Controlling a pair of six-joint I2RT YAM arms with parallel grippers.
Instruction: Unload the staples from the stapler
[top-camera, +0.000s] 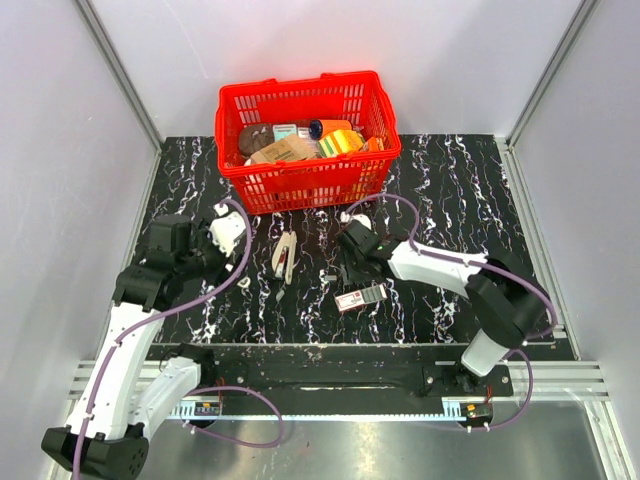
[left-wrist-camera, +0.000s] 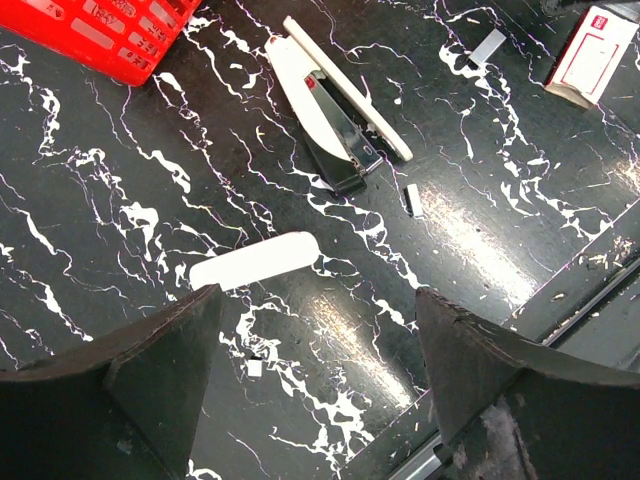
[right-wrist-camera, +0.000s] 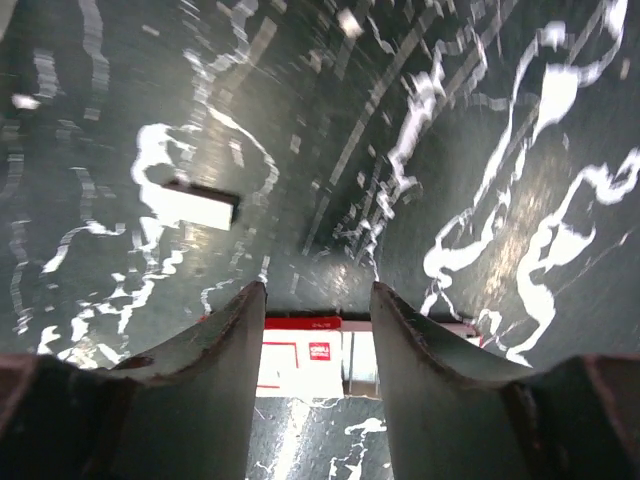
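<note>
while both arms lean out over the black marbled table, a small red-and-white box lies nearest their bases. the right gripper hangs just above it, fingers parted and gripping nothing. left of the box, near the table's middle, lies the stapler, swung open, its white cover and black base side by side. its long axis runs roughly near to far, tilted a little, and nothing touches it. the left gripper stands spread wide and empty, with a white oblong piece between it and the stapler. a small grey strip lies just beside the stapler's black end. farthest back, apart from the stapler, stands the red basket holding assorted packets.
</note>
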